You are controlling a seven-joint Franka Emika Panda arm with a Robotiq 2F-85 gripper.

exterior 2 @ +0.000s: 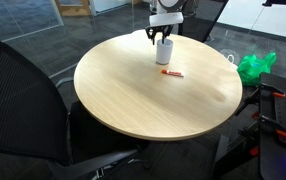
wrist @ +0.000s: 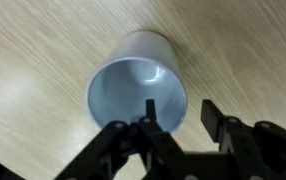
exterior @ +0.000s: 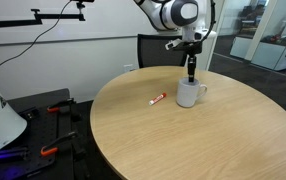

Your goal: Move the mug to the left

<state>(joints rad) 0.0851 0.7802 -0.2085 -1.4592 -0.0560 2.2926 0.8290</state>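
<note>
Arm (exterior: 178, 14): white, rounded segments with dark grey joint bands. Hand (wrist: 179, 110): matt black, two slim fingers (wrist: 211, 118) on hinged black linkages.

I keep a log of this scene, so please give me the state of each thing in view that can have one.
mug: upright on the table, empty, not held.
gripper: open, above the mug, one finger over its opening, the other outside its rim.
marker: lying flat on the table, apart from the mug.
</note>
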